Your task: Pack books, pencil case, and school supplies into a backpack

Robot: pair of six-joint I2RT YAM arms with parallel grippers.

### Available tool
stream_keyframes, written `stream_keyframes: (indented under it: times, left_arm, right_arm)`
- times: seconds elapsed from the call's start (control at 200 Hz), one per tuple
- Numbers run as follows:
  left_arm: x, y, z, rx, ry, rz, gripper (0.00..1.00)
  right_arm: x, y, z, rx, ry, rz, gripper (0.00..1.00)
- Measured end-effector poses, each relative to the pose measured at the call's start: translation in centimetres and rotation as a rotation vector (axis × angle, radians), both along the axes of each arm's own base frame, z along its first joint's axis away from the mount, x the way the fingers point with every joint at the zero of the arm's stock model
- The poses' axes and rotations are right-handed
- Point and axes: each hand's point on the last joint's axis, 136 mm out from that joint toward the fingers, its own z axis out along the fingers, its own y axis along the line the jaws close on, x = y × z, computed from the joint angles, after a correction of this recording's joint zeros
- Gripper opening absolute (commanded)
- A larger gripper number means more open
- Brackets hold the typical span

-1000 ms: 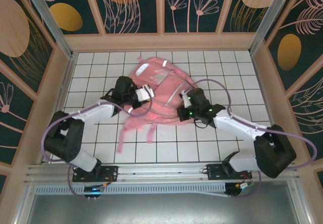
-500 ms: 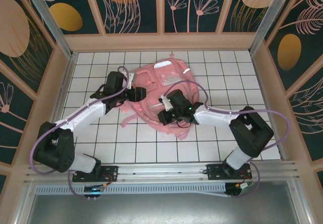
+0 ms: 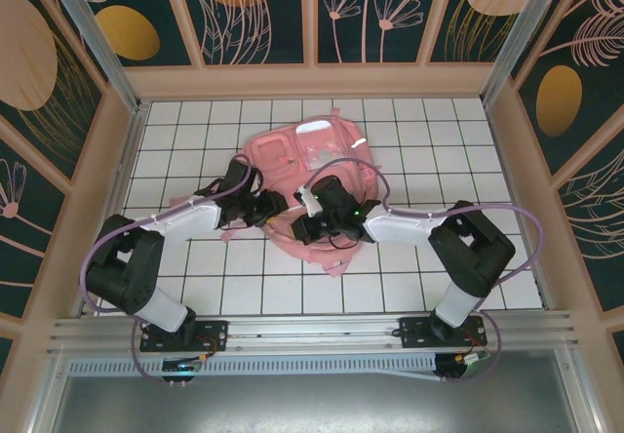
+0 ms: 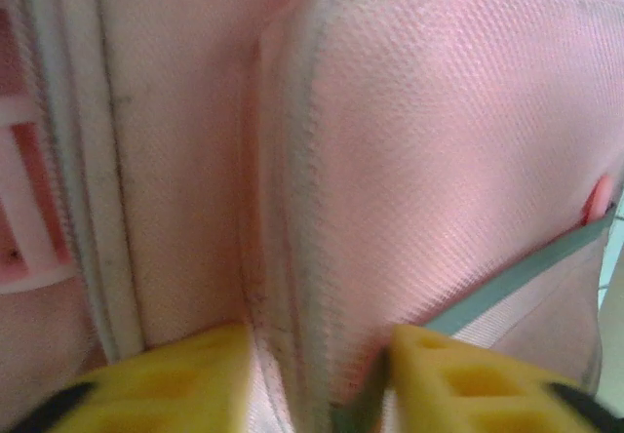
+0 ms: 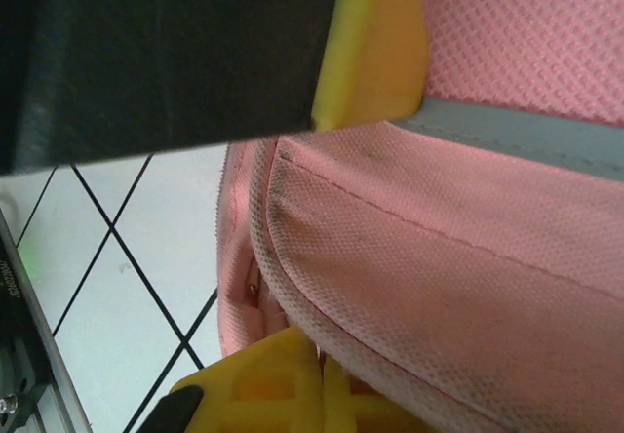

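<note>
One pink backpack [image 3: 307,150], now spread about as wide mid-table as a second ago, lies between the left gripper [image 4: 317,365], still closing on its padded side edge, and the right gripper [image 5: 327,228], clenched on its hem, suggesting repositioning, not loading.

I see the white gridded surface [image 3: 244,287] carrying the pink backpack [image 3: 292,155], slumped flat, most of it beyond the left claw [image 3: 265,207] and right claw [image 3: 302,223], its near edge in front of them. A pink strap end trails on the tiles just in front of the right claw.
</note>
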Motion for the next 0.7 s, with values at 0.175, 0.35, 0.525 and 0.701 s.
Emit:
stream_keyframes:
  times: [0.175,0.35,0.525,0.701]
  left_arm:
    - [0.3,0.4,0.2,0.030,0.004,0.016,0.00]
    - [0.9,1.5,1.0,0.085,-0.057,-0.025,0.00]
    - [1.9,3.1,0.9,0.175,-0.108,-0.091,0.00]
    - [2.8,3.6,0.1,0.218,-0.116,-0.188,0.00]
  right_arm:
    - [0.0,0.1,-0.4,-0.096,-0.064,-0.017,0.00]
    - [1.1,-1.0,-0.2,-0.213,-0.139,-0.059,0.00]
    - [2.5,-4.8,-1.1,-0.331,-0.131,-0.132,0.00]
    - [4.6,-10.4,-2.2,-0.397,-0.083,-0.260,0.00]
